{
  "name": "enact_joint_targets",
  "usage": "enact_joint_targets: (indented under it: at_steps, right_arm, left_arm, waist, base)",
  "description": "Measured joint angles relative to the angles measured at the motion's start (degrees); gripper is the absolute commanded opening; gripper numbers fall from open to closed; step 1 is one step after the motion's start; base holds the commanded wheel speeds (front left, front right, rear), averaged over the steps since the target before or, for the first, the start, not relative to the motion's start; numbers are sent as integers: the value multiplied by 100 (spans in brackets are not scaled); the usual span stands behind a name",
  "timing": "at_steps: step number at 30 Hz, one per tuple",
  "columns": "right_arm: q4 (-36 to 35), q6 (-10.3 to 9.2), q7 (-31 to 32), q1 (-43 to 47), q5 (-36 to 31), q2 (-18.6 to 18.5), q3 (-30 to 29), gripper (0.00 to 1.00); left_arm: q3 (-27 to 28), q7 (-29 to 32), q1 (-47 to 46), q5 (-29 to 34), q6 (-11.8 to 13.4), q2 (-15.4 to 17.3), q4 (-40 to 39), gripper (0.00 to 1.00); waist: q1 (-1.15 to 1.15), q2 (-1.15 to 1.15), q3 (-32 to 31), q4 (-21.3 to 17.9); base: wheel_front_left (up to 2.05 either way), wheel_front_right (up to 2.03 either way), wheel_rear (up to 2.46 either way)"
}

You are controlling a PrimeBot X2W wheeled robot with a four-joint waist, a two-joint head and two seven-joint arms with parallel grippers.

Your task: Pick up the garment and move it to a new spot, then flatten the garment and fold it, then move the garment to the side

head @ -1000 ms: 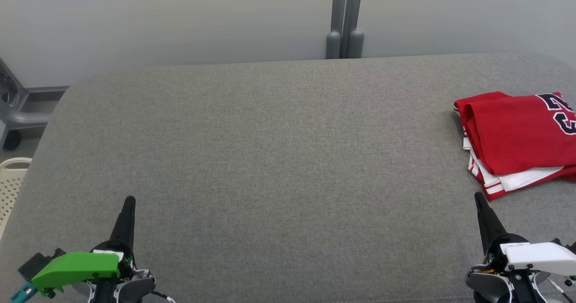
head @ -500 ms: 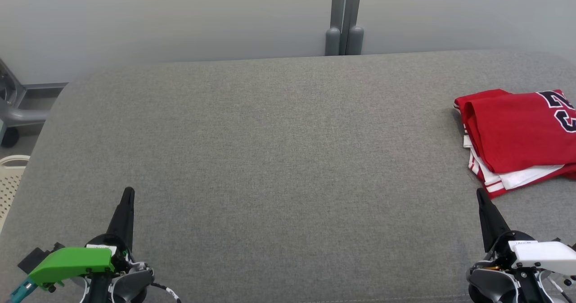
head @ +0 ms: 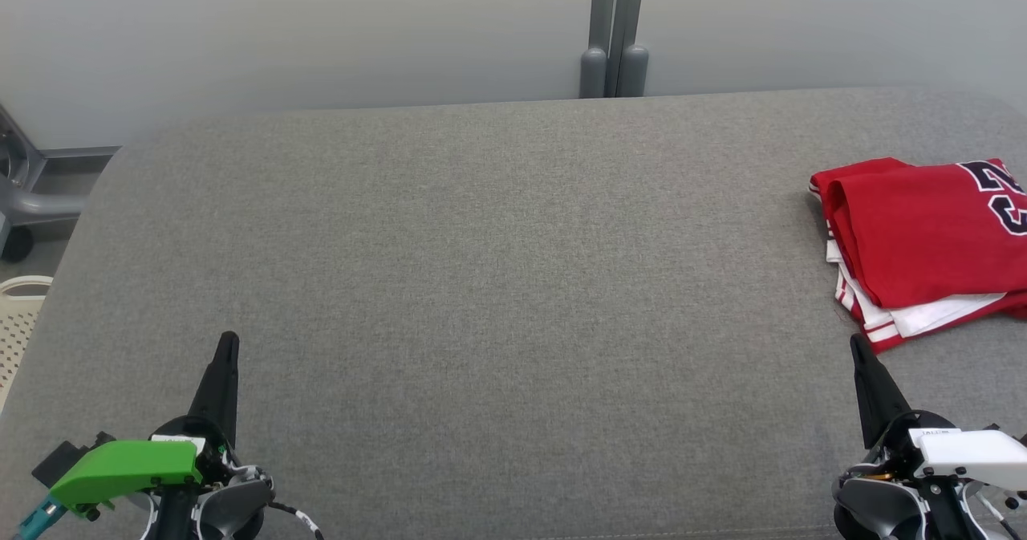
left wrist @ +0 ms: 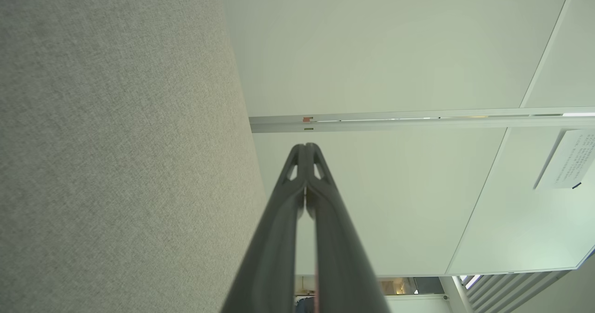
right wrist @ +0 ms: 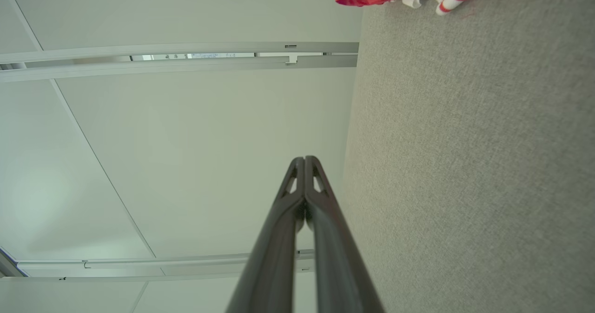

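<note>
Left tool (head: pixel 229 339) and right tool (head: pixel 855 341) are closed, empty; the garment (head: pixel 923 235), seemingly folded, lies ahead of the right.

A broad desk (head: pixel 497 267) covered in grey woven fabric, with rounded far corners, spans the head view. At its right side lies a folded red garment (head: pixel 915 243) with white striped trim and dark numerals. The picture's edge cuts off the garment's right part.

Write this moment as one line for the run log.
red jersey: folded, right side of grey fabric surface | left tool: shut, empty | right tool: shut, empty
</note>
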Motion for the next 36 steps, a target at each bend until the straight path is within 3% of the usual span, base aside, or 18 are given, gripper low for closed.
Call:
enact_joint_targets:
  at_steps: [36]
  right_arm:
    - [-1, 0, 0, 0, 0, -1, 0, 0]
  left_arm:
    - [1, 0, -2, 0, 0, -2, 0, 0]
  waist:
    - [0, 0, 0, 0]
  base:
    - [0, 0, 0]
